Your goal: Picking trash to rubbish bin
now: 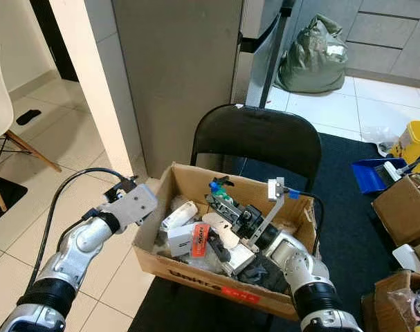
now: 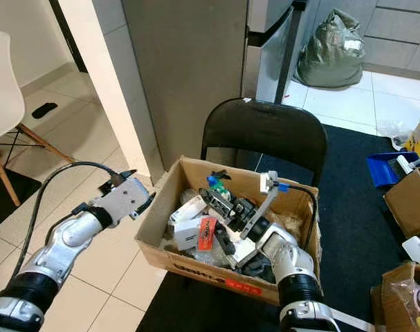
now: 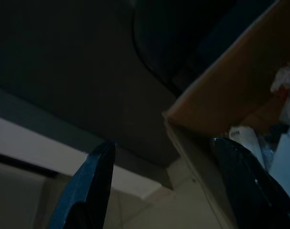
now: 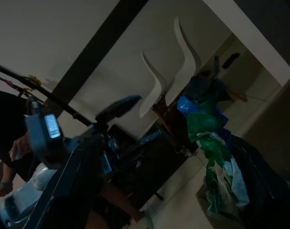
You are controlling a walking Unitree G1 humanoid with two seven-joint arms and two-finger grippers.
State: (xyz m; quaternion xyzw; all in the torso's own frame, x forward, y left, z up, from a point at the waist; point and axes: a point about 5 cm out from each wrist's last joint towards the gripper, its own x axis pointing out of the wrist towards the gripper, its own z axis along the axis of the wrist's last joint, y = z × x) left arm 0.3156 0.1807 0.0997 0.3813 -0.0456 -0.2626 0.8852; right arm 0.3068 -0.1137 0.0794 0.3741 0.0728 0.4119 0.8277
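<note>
Two silver arms reach toward a cardboard box (image 1: 196,273) that rests on the seat of a black folding chair (image 1: 258,138). The right pincer (image 1: 220,190) is raised above the box's jumble and is open beside a crumpled green and blue wrapper (image 4: 207,143), which in the right wrist view hangs against one finger (image 4: 259,186), well clear of the other. Below it, the box holds white pieces, an orange label (image 1: 200,239) and clear plastic. The left pincer (image 3: 168,181) hovers outside the box's left wall, at its far-left corner; its fingers are spread apart with nothing between them. Farther back stand a grey pillar (image 1: 175,76) and a stuffed green sack (image 1: 313,59) on the tiled floor (image 1: 71,131). To the right are a blue dustpan (image 1: 372,173) and more cartons (image 1: 403,207).
</note>
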